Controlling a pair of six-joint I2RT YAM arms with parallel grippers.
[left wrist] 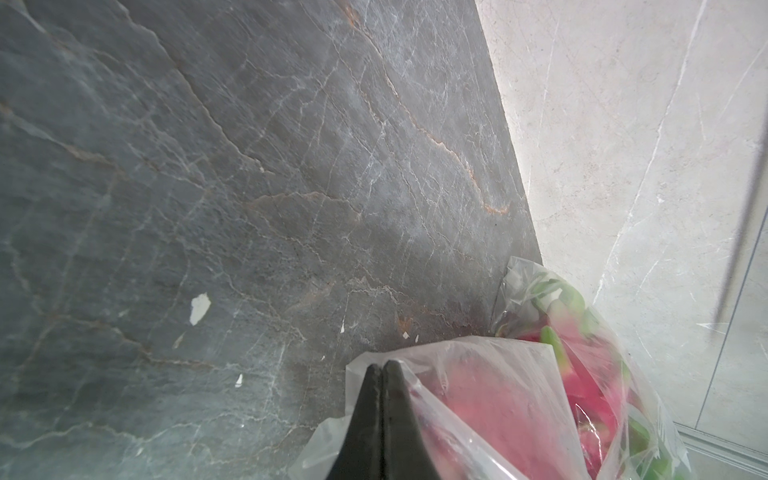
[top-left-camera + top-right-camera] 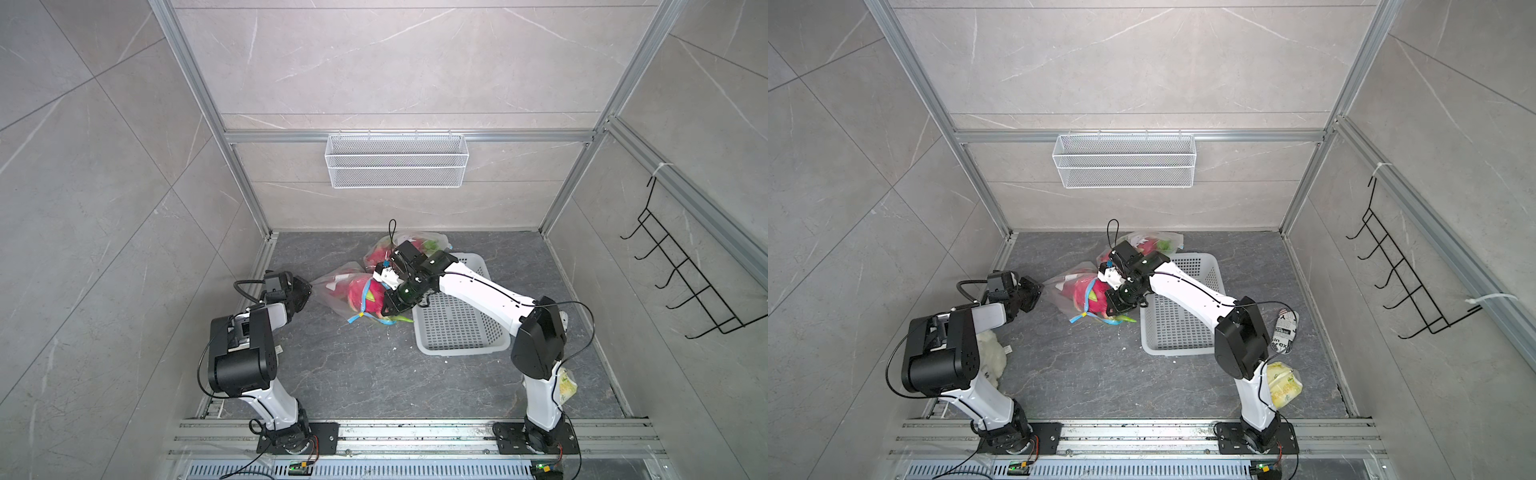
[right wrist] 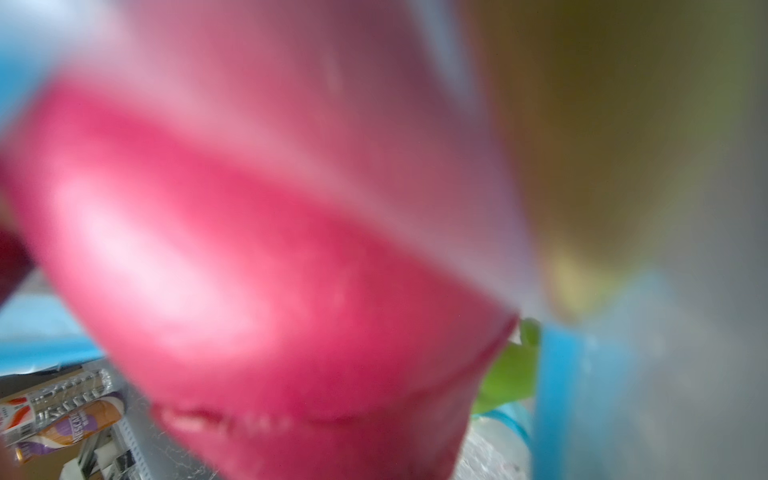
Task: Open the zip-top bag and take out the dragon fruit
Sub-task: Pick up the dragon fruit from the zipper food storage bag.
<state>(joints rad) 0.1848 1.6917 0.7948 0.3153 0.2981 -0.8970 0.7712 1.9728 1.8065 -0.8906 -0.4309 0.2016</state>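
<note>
Dragon fruit [image 2: 360,294] at bag [image 2: 332,283] mouth, green tips toward basket [image 2: 457,330].

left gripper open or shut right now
Shut: in the left wrist view the left gripper has its fingertips pressed together, pinching the edge of the clear zip-top bag between them.
</note>
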